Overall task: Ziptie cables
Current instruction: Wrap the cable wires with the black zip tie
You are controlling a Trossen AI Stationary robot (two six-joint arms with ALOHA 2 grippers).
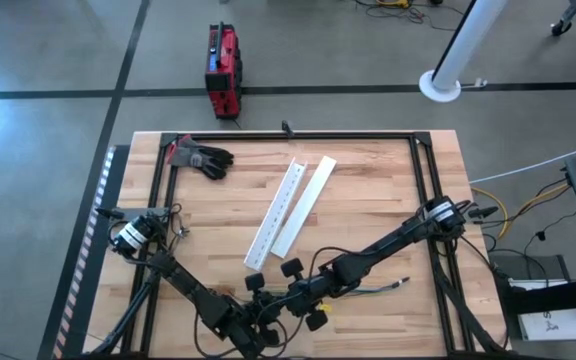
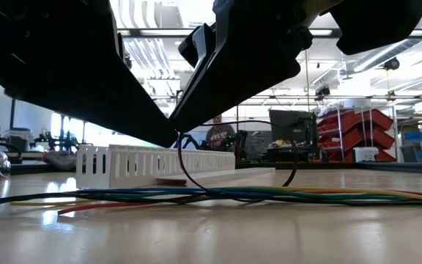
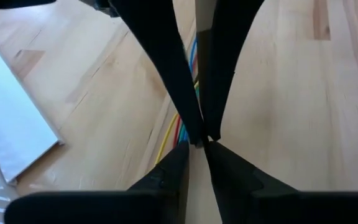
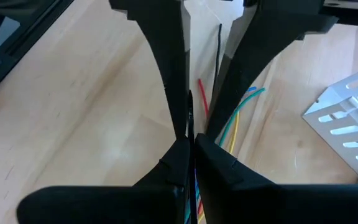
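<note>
Fingers of both arms meet tip to tip low over the cables [image 3: 180, 127], which lie loose on the near part of the bench [image 1: 368, 200]. Left fingers [image 3: 179, 163] and right fingers [image 4: 178, 160] look nearly closed; whether either pinches a wire, I cannot tell. Wires could slip or fan apart, since nothing binds them. White slotted strips [image 1: 290, 207] lie side by side.

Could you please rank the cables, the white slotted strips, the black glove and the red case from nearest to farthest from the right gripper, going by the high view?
From the right gripper, near the table's front edge:
1. The cables, right beside it, trailing to its right.
2. The white slotted strips, mid-table.
3. The black glove, at the far left corner.
4. The red case, on the floor beyond the table.
</note>
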